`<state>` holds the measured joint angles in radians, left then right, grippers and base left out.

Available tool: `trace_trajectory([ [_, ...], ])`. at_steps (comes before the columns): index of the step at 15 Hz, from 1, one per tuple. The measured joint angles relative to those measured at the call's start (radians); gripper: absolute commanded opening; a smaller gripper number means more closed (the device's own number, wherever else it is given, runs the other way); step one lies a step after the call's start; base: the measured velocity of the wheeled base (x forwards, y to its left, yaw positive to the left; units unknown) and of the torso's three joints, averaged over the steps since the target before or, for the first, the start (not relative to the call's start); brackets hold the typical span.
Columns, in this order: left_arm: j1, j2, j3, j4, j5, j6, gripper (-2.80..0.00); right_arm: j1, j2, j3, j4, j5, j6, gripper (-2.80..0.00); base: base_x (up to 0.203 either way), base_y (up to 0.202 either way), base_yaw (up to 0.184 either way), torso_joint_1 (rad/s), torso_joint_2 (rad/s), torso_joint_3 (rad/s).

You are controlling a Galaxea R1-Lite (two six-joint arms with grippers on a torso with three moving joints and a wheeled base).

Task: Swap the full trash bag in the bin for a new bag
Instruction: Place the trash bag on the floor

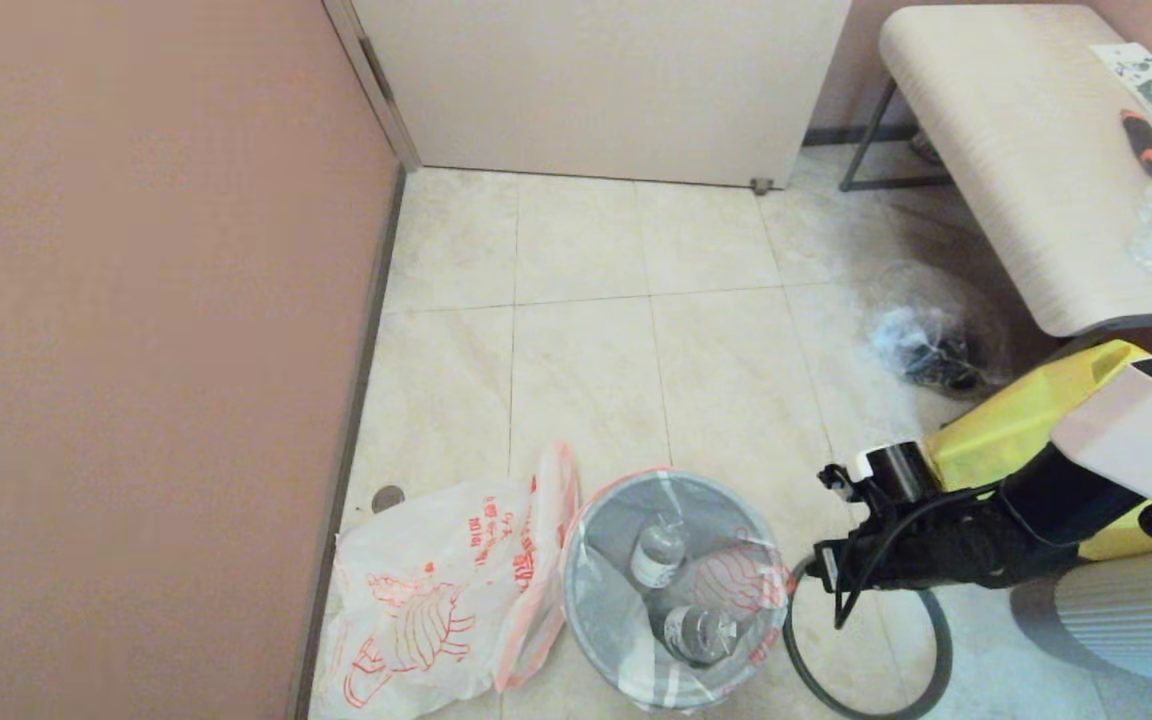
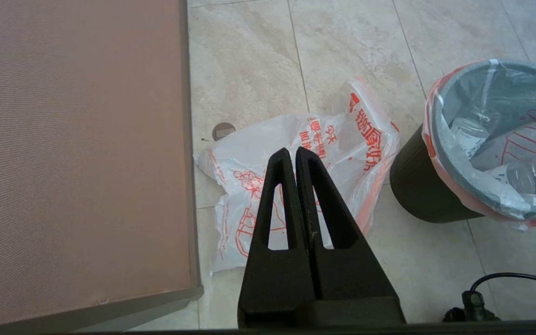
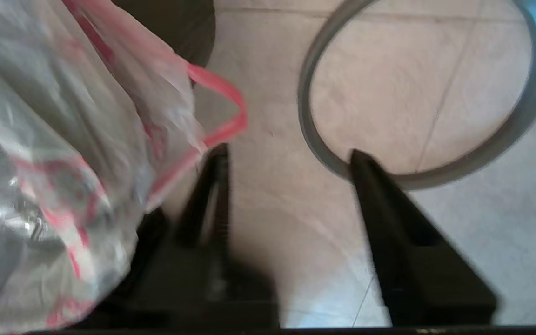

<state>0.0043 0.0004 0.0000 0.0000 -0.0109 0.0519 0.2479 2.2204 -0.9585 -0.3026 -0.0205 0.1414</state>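
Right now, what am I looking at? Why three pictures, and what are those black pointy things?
It's a robot with two arms. One picture comes from a camera on its head, the other two from cameras on its wrists. The black points are its tools for grabbing. The left tool is shut, holding nothing, above a flat new bag on the floor. The right tool is open beside the bin, near the grey hoop lying on the tiles. The bin's full bag holds bottles.

Closed left pincer (image 2: 295, 151) hangs above the new bag (image 2: 296, 153).
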Motion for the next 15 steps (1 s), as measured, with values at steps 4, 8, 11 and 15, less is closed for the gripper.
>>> trace_trajectory([
  [4, 0.000, 0.000, 0.000, 0.000, 0.000, 0.000, -2.80, 0.022, 0.071, -0.065, 0.000, -0.029, -0.001, 0.00, 0.000, 0.000, 0.000, 0.000, 0.00, 0.000],
  [8, 0.000, 0.000, 0.000, 0.000, 0.000, 0.000, -2.80, 0.024, 0.148, -0.142, 0.000, -0.042, -0.002, 0.00, 0.000, 0.000, 0.000, 0.000, 0.00, 0.000],
  [11, 0.000, 0.000, 0.000, 0.000, 0.000, 0.000, -2.80, 0.024, 0.191, -0.176, 0.000, -0.061, -0.013, 0.00, 0.000, 0.000, 0.000, 0.000, 0.00, 0.000],
  [15, 0.000, 0.000, 0.000, 0.000, 0.000, 0.000, -2.80, 0.014, 0.228, -0.199, 0.000, -0.064, -0.016, 0.00, 0.000, 0.000, 0.000, 0.000, 0.00, 0.000],
])
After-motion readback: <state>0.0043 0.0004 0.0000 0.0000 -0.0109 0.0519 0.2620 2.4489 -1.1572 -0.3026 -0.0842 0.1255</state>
